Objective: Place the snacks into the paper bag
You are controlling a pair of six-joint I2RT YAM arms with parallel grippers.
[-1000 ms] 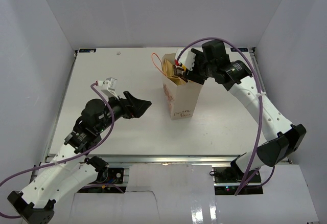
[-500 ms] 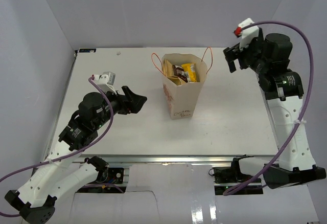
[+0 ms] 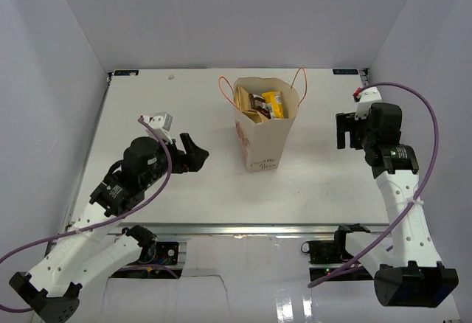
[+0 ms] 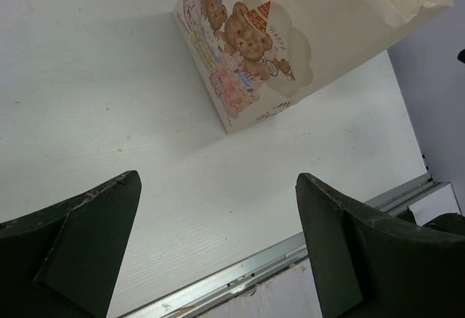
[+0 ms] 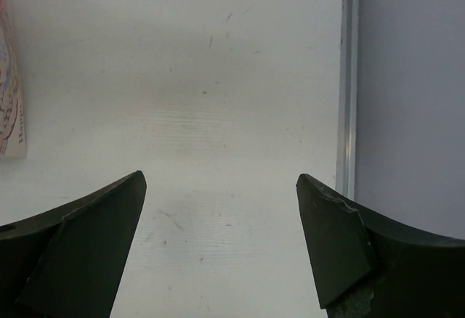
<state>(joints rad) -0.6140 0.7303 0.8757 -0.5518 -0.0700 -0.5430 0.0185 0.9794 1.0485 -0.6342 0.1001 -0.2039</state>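
At mid-table, the paper bag (image 3: 262, 135) stands upright, snacks (image 3: 263, 105) inside. Left gripper (image 3: 193, 153) and right gripper (image 3: 342, 131) hang spread and empty, well apart from it. Any withdrawal should avoid snagging the cord handles (image 3: 225, 87).

one tall cream-beige paper bag (image 3: 262, 142) with two thin orange cord handles (image 3: 223, 87), and two printed teddy bears (image 4: 247, 24) on its side

three foil snack packets countable at its open mouth: one golden-yellow packet (image 3: 243, 100), one dark brown-and-white packet (image 3: 257, 102), one bright yellow packet (image 3: 274, 103); any more beneath them are hidden

one white table (image 3: 147, 109)

two white robot arms, the left arm (image 3: 88, 223) and the right arm (image 3: 404, 198)

two black grippers, the left gripper (image 3: 198, 153) and the right gripper (image 3: 341, 130), two fingers each
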